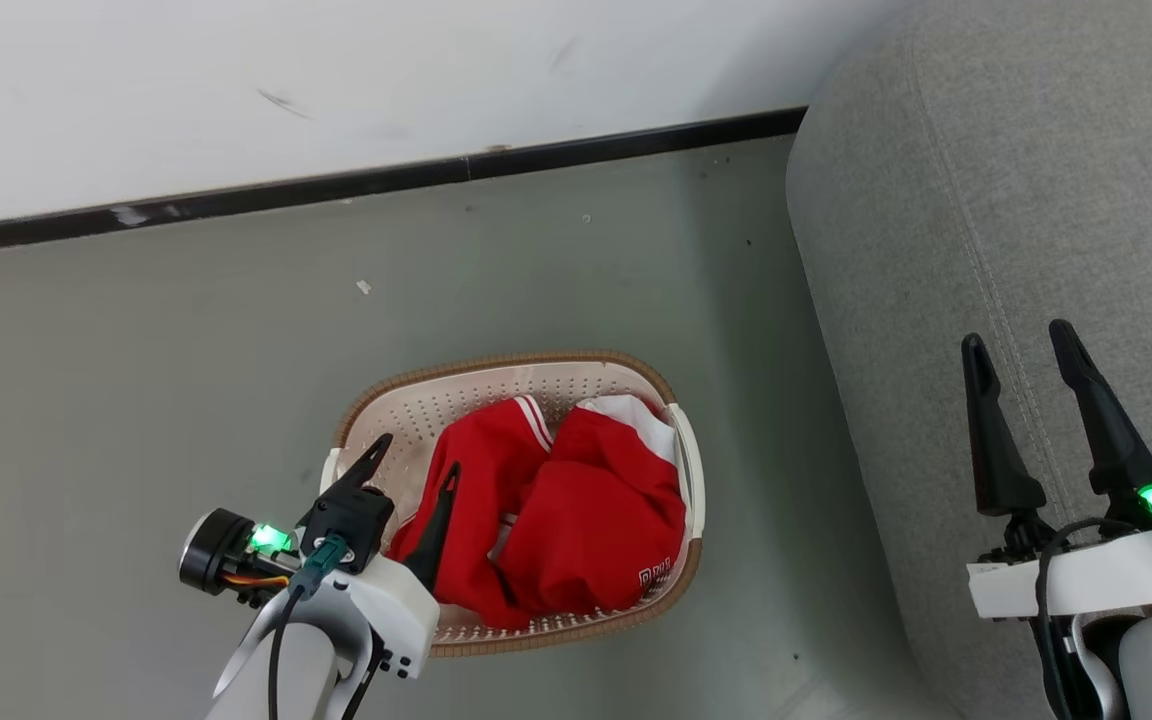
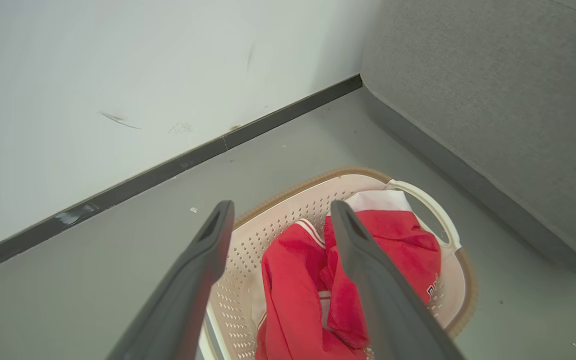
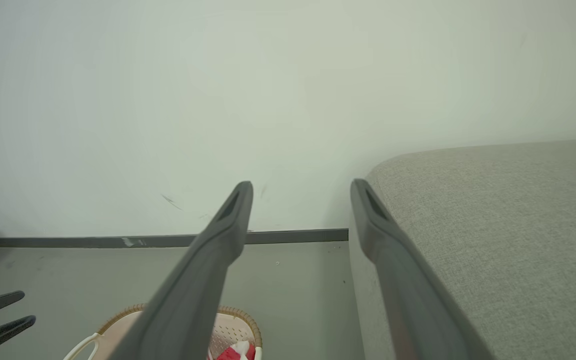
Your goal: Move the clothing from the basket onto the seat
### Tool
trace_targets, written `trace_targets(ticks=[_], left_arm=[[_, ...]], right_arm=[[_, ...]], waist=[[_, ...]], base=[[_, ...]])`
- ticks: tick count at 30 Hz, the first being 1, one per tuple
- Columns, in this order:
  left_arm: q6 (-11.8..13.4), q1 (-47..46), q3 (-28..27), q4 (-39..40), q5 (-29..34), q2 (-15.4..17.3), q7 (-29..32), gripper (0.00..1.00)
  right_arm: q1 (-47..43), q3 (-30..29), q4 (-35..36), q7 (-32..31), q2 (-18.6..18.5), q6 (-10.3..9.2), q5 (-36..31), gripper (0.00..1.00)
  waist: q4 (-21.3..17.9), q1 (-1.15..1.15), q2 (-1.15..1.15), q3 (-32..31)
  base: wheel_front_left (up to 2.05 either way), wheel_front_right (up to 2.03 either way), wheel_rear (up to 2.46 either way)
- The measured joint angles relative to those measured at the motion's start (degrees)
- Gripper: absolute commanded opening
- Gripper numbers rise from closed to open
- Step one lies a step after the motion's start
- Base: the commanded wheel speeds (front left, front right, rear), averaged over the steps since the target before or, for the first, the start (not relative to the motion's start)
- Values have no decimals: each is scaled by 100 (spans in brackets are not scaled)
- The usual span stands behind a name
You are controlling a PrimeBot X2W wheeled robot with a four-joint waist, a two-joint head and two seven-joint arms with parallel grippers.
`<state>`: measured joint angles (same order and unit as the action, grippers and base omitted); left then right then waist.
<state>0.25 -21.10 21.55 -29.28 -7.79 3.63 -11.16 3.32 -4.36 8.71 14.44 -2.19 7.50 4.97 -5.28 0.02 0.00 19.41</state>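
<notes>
Bright red clothing (image 1: 566,510) with white stripes lies bunched in the oval cream basket (image 1: 416,408) on the floor. My left gripper (image 1: 416,455) hovers open above the basket's left side, one finger over the red fabric, holding nothing. In the left wrist view the clothing (image 2: 298,270) shows between and beyond the spread fingers (image 2: 203,260), inside the basket (image 2: 278,210). The grey sofa seat (image 1: 996,200) fills the right. My right gripper (image 1: 1021,345) is open over the seat, empty. The right wrist view shows the seat (image 3: 508,215), the basket (image 3: 228,325) and my left gripper (image 3: 5,310).
A white wall (image 1: 336,80) with a dark baseboard (image 1: 386,180) runs behind the basket. Grey floor (image 1: 136,380) spreads to the left of the basket and between the basket and the sofa.
</notes>
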Motion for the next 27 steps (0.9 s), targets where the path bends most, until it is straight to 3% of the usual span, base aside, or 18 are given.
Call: trace_targets(ticks=[27], left_arm=[[-44,-1174,252,-1390,489,103,210,100]], right_arm=[[1181,171,216,1,-4,0,331,100]], waist=[[-658,0,0,1538]], base=[[0,0,0]])
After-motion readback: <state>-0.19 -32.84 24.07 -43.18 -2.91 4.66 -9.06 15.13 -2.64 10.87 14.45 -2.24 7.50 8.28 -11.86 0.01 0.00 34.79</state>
